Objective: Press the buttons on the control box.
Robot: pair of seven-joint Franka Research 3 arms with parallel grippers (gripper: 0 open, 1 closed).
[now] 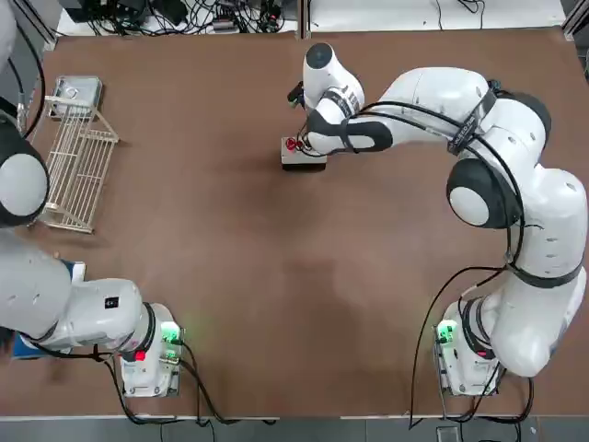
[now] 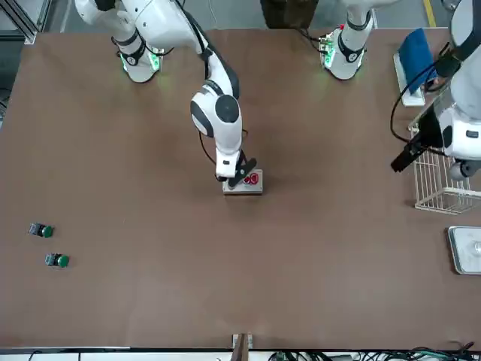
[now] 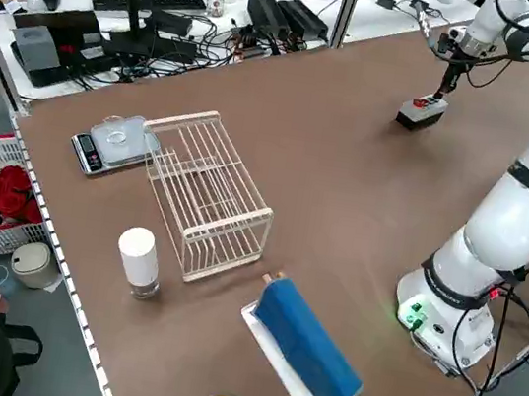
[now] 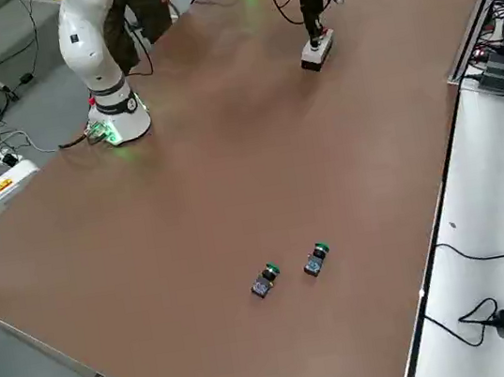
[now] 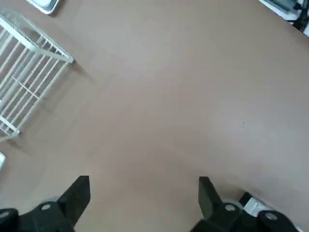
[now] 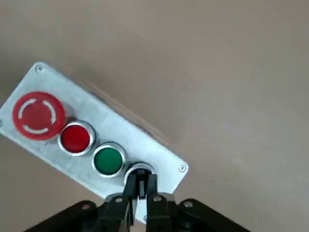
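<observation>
From overhead we saw the right gripper reaching across the table and hanging over the control box, which sat a little beyond the table's middle. The white wire rack lay far off at the left edge, beside the left arm.

From the front, the right arm stood straight down on the control box, its fingers drawn nearly together. The left gripper hung above the rack at the table's edge. Two loose green-capped pieces lay well apart from the box.

From the left side, the box sat at the far end under the right arm's tip, with a blue roll and a white cup near the rack.

In the left wrist view, the left fingers stood spread wide over bare table, pinching nothing.

In the right wrist view, the buttons ran in a row: a large red one, a smaller red, a green, then a dark one, on which the nearly closed fingertips rested.
</observation>
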